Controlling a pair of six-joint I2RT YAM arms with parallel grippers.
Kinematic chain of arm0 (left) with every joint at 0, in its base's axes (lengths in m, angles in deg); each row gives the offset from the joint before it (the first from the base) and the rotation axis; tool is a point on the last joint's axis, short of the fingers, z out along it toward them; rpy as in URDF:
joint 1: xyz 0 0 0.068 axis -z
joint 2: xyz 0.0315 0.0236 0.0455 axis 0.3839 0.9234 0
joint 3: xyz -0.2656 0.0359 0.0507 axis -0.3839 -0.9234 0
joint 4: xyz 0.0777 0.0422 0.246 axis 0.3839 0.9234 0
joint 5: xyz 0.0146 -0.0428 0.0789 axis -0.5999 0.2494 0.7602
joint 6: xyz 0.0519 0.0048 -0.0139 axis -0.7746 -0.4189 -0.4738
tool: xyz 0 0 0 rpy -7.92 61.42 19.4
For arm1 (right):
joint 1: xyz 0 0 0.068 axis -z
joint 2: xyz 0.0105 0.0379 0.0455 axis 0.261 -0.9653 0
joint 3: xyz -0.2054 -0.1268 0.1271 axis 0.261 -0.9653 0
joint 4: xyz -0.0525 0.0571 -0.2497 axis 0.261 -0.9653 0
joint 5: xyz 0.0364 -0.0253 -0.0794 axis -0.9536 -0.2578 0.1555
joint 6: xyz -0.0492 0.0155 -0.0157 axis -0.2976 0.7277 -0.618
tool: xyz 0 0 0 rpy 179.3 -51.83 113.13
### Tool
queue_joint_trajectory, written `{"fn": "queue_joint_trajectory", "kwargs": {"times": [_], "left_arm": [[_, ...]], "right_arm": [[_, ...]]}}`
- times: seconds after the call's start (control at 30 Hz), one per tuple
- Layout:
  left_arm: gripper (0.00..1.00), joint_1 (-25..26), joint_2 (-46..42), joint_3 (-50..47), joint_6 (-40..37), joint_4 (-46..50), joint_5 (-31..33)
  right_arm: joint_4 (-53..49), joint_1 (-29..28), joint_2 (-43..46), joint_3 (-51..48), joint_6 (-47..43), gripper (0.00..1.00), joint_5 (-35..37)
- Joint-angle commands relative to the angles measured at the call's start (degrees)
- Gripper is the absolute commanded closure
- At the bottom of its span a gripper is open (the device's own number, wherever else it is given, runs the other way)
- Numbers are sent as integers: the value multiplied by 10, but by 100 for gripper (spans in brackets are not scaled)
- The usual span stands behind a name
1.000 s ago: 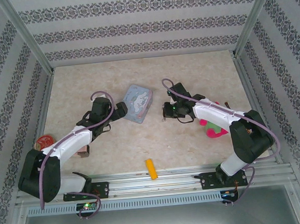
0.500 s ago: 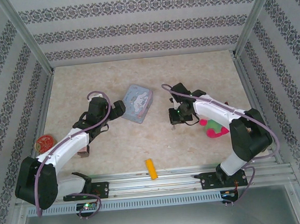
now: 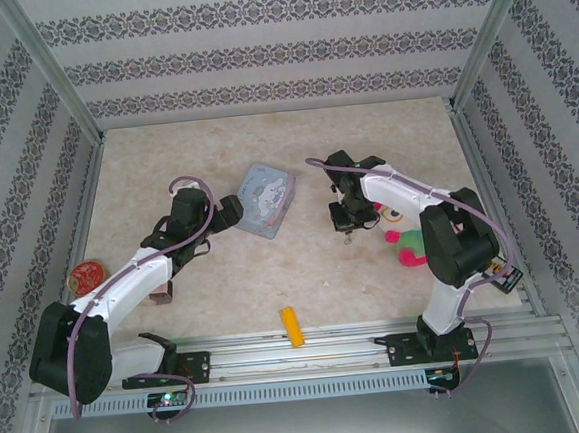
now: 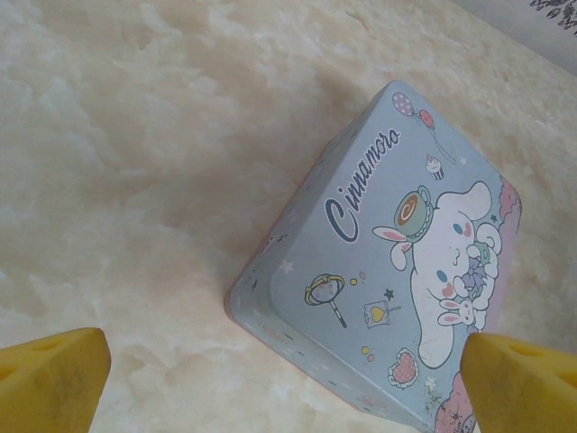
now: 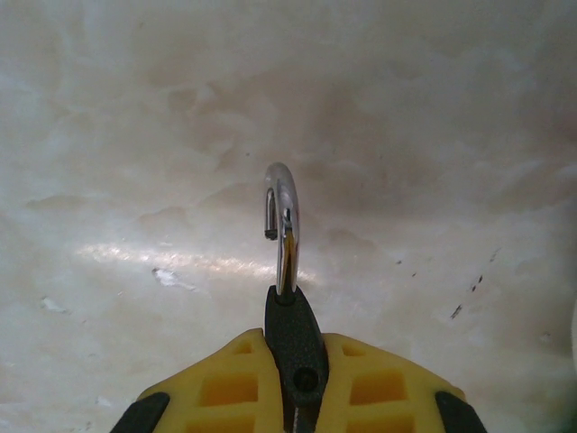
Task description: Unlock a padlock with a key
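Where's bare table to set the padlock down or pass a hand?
Widest bare patch: far table strip, between the back wall and the tin. Also bare: the middle, bordered by tin, right gripper holding the padlock and the orange cylinder. Crowded: the plush toy right of that gripper; left gripper beside the tin.

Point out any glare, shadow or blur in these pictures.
Right wrist view: glare runs down the padlock shackle, and a bright streak lies on the table. Left wrist view: the tin is sharp with a soft shadow at its left; the yellow fingertips look soft. Top view: even, soft light.
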Motion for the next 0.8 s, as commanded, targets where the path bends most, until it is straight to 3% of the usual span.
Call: {"fn": "queue_joint_trajectory", "kwargs": {"times": [0.0,0.53,0.67,0.77], "left_arm": [[1,-10,5,-8,5,4,-3],[1,-10,22,-12,10,-7,-10],[1,-10,23,-14,12,-9,-11],[1,-11,25,-14,13,-9,-12]], "right_arm": [[-30,4,-22,22,-14,100,42],[-19,-34,-88,66,1,100,23],[-22,-40,-96,75,8,90,34],[-34,-44,-98,84,11,89,63]]}}
